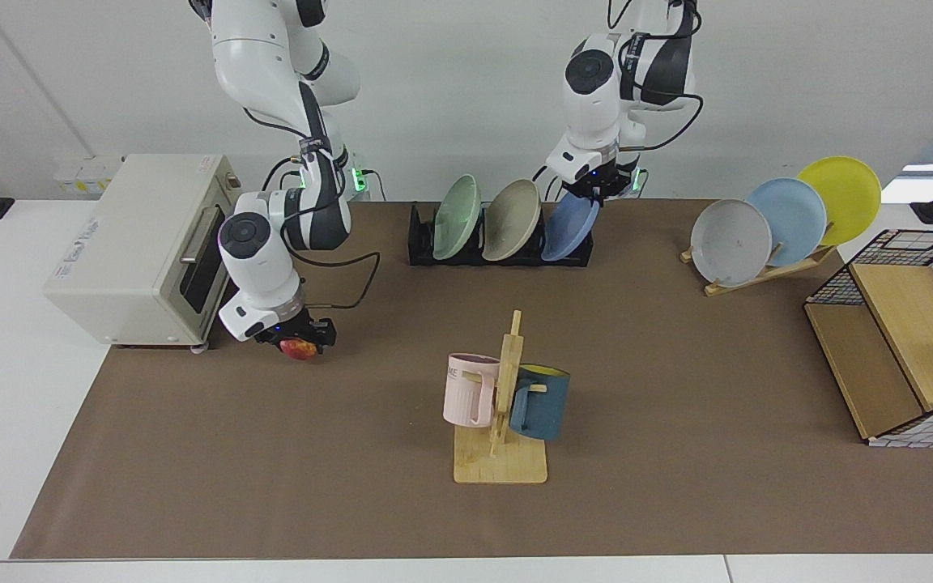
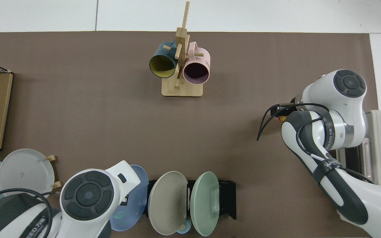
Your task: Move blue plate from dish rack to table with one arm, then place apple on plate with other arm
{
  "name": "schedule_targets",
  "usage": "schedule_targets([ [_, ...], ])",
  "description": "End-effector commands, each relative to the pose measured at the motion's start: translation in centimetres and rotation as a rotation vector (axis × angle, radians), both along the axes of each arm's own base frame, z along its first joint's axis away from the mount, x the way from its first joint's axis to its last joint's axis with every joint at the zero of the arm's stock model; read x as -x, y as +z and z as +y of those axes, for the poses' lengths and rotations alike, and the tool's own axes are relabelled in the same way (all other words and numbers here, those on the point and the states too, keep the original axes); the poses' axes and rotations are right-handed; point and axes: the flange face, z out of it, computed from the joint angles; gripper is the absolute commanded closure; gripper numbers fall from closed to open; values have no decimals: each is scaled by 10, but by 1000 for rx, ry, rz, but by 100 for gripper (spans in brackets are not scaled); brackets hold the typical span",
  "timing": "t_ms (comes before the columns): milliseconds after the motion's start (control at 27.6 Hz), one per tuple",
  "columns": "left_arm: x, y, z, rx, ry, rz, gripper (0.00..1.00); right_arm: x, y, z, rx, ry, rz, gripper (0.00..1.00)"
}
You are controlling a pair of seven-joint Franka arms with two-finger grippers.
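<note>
Brown-matted worktop (image 1: 677, 364): my left claw (image 1: 588, 193) clamps the blue plate (image 1: 570, 229) in the rack (image 1: 499, 253); right claw (image 1: 298, 340) clamps the apple (image 1: 298, 349).

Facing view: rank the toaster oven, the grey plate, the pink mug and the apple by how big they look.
1. Toaster oven
2. Grey plate
3. Pink mug, though it sits nearer the camera, so it may look larger than it is
4. Apple, partly hidden in the right gripper
</note>
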Motion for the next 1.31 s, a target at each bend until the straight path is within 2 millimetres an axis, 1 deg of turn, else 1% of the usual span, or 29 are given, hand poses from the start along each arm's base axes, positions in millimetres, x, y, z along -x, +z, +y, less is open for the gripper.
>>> schedule_targets([
  [0, -34, 32, 1, 14, 31, 25, 100, 2, 55, 0, -21, 14, -4, 100],
  [109, -41, 41, 5, 21, 45, 13, 100, 6, 81, -2, -26, 11, -13, 100],
  [181, -51, 52, 19, 31, 76, -14, 100, 10, 98, -6, -30, 7, -17, 100],
  [218, -59, 58, 25, 37, 89, -29, 100, 12, 109, -7, -31, 6, -18, 100],
  [290, -77, 68, 42, 54, 104, -46, 100, 16, 124, -11, -31, 1, -11, 100],
  [363, -98, 78, 63, 83, 127, -60, 100, 20, 139, -14, -34, -3, -15, 100],
  [435, -117, 78, 82, 113, 155, -67, 100, 24, 148, -17, -33, -5, -17, 100],
  [508, -136, 80, 97, 153, 199, -127, 100, 27, 155, -17, -33, -5, -23, 100],
  [616, -149, 77, 101, 202, 247, -176, 100, 28, 156, -17, -34, -5, -26, 100],
  [725, -157, 77, 101, 242, 305, -221, 100, 29, 156, -15, -34, -2, -25, 100],
  [834, -164, 66, 99, 287, 351, -224, 100, 29, 156, -12, -34, 2, -27, 100],
  [870, -167, 58, 96, 300, 365, -218, 100, 29, 155, -12, -36, -1, -27, 100],
  [906, -172, 47, 88, 309, 376, -205, 100, 29, 155, -9, -36, 3, -28, 100],
  [1015, -184, 2, 64, 339, 420, -157, 100, 29, 154, -6, -39, -2, -30, 100],
  [1160, -197, -63, 22, 402, 423, -132, 100, 29, 150, -3, -42, -7, -28, 100],
  [1196, -197, -71, 15, 409, 421, -131, 100, 29, 150, -3, -41, -13, -28, 100],
  [1269, -195, -77, 6, 432, 429, -129, 100, 30, 147, 10, -41, -8, -23, 100],
])
